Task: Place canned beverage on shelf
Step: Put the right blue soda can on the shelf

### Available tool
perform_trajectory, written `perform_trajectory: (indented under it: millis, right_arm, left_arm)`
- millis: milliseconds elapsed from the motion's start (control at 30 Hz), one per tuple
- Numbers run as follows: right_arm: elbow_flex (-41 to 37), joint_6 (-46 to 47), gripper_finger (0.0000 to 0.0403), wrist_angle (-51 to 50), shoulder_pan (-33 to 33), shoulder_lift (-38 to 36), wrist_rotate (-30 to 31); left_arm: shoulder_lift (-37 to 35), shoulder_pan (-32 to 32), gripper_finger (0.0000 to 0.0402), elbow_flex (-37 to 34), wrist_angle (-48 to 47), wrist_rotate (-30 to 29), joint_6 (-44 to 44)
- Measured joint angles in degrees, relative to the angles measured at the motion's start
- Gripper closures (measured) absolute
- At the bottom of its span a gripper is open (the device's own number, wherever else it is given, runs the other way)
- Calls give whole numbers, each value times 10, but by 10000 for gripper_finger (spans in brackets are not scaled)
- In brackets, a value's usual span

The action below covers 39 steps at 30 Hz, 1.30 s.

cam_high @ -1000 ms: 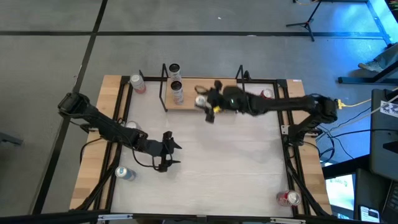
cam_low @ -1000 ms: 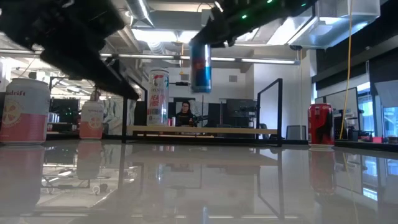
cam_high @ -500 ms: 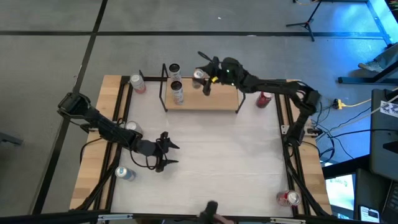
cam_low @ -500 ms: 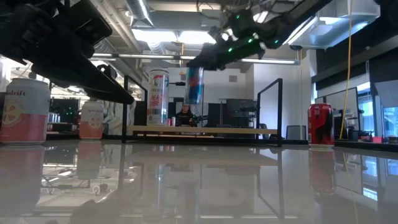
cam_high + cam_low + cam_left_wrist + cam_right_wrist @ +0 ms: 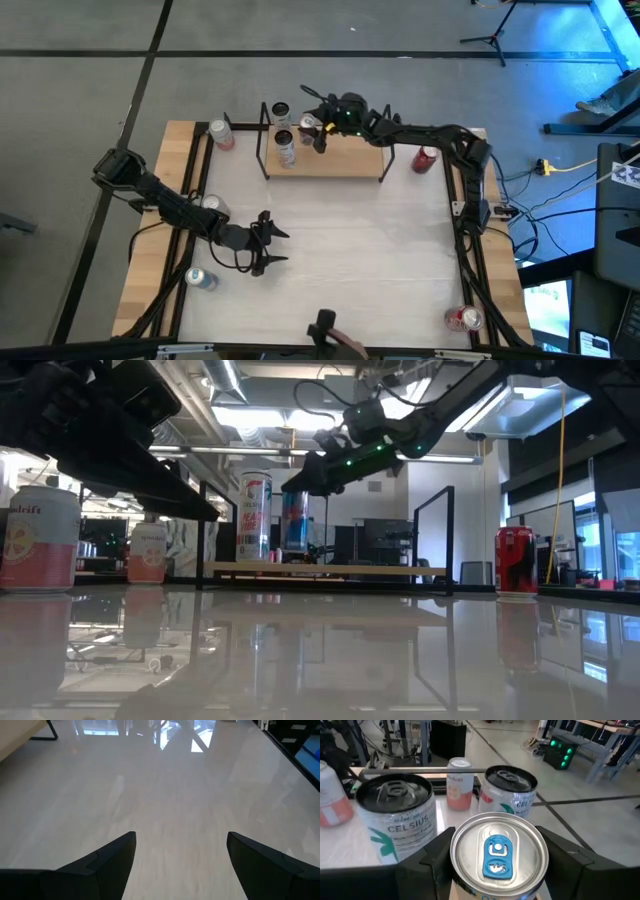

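My right gripper is shut on a blue beverage can, upright over the left part of the shelf, a light-wood board on a black wire frame. The can's silver top with a blue tab fills the right wrist view. Two white Celsius cans stand just beyond it, one on the board's left end and one behind it. My left gripper hangs open over the near-left table, nothing between its fingers. My right gripper pinches the blue can between its two fingers, one on each side of the wall just under the top rim. The fingers reach in from the table's right, nearly level. The can hangs upright, its bottom a little above the board.
A pink can stands left of the shelf and another by the left arm. A silver-blue can is near left, a red can right of the shelf, another red one near right. The white tabletop's middle is bare.
My right gripper has carried the blue can toward the table's far edge and then left along the shelf, sinking toward the board. The can has stayed upright and now stands beside the white cans.
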Motion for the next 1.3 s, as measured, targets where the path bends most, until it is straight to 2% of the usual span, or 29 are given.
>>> perform_trajectory:
  millis: [233, 1100, 1300]
  right_arm:
    - [2, 4, 178, 15, 0, 23, 10]
    - [2, -5, 155, -4, 0, 23, 30]
    - [2, -3, 127, -2, 1, 23, 31]
  left_arm:
    - [0, 0, 99, 0, 2, 0, 0]
    - [0, 0, 99, 0, 3, 0, 0]
    - [0, 0, 99, 0, 3, -8, 0]
